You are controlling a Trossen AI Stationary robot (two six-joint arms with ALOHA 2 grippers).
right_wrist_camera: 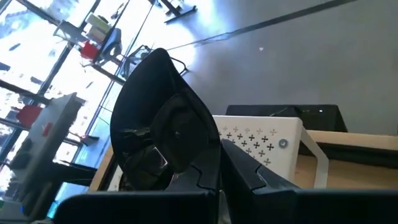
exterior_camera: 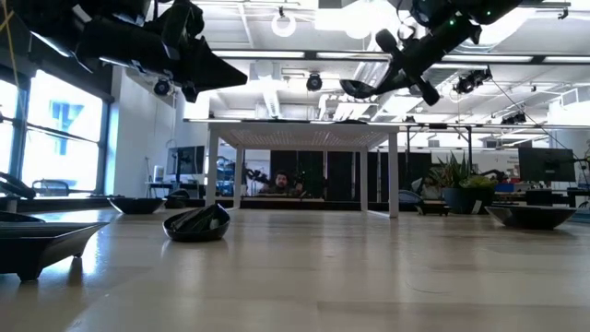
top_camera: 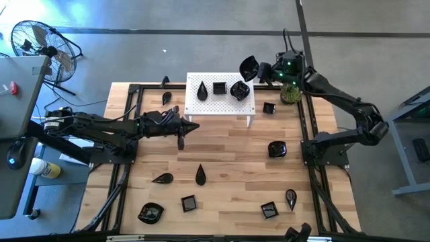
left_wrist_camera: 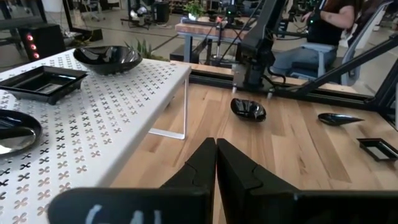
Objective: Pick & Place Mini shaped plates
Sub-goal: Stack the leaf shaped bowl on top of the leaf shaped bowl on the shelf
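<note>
My right gripper (top_camera: 259, 70) hangs in the air beyond the far right corner of the white perforated stand (top_camera: 222, 106), shut on a glossy black mini plate (top_camera: 248, 66) with one pointed end (right_wrist_camera: 158, 56). Three mini plates rest on the stand: a teardrop (top_camera: 202, 91), a square (top_camera: 219, 88) and a rounded one (top_camera: 239, 90). My left gripper (top_camera: 196, 126) is shut and empty at the stand's near left corner, pointing level toward the table's right; its fingers (left_wrist_camera: 215, 149) touch nothing. My right gripper pinches the plate's rim (right_wrist_camera: 198, 157) between its two fingers, at the edge nearest the wrist. The fingers slant down toward the table's left. The plate (exterior_camera: 365, 88) is lifted clear, higher than the stand's top, and tilted, sticking out beyond the fingertips.
Several more black plates lie about the table, among them a rounded one (top_camera: 277, 149), a teardrop (top_camera: 200, 175), a square (top_camera: 189, 203) and one by the stand (top_camera: 269, 108). A small green plant (top_camera: 290, 94) stands at the far right. Black frame rails (top_camera: 310, 128) run along the sides.
</note>
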